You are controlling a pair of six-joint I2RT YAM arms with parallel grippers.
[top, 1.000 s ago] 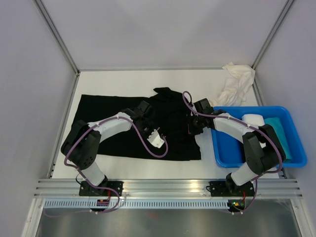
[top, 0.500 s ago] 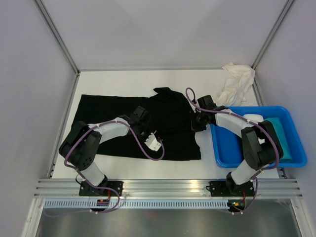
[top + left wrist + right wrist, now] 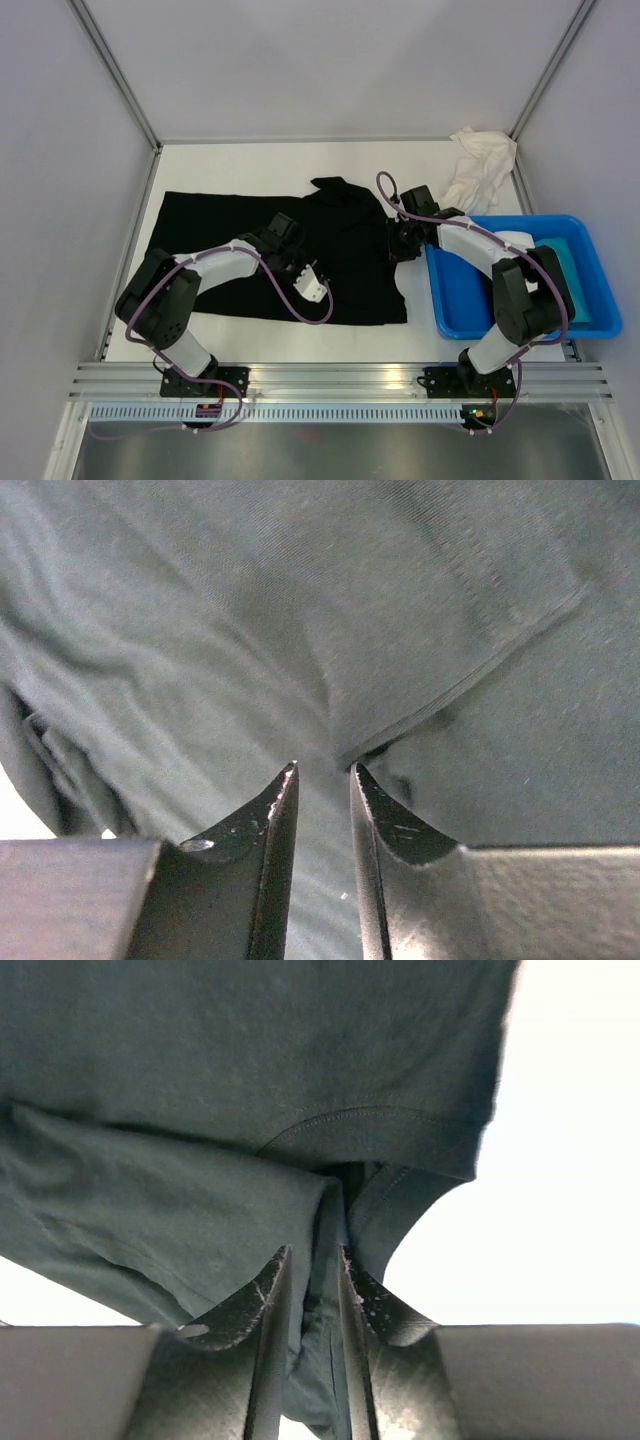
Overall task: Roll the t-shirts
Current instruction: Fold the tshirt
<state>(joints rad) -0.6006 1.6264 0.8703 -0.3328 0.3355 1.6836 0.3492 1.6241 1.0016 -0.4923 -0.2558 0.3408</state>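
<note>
L gripper [image 3: 322,770] slightly parted over black tee [image 3: 300,600]; R gripper [image 3: 315,1252] narrowly apart, its fold between

Spread tee [image 3: 200,215] lies across the table [image 3: 250,165] centre, from 9 to 3 o'clock. Tub [image 3: 460,300] sits at 4 o'clock, just beside it, with folded tees [image 3: 575,255] inside. Crumpled tee [image 3: 480,165] lies at 2 o'clock, behind the tub. Left gripper [image 3: 323,767] is over the spread tee's middle, right gripper [image 3: 315,1250] at its 3 o'clock edge.
</note>
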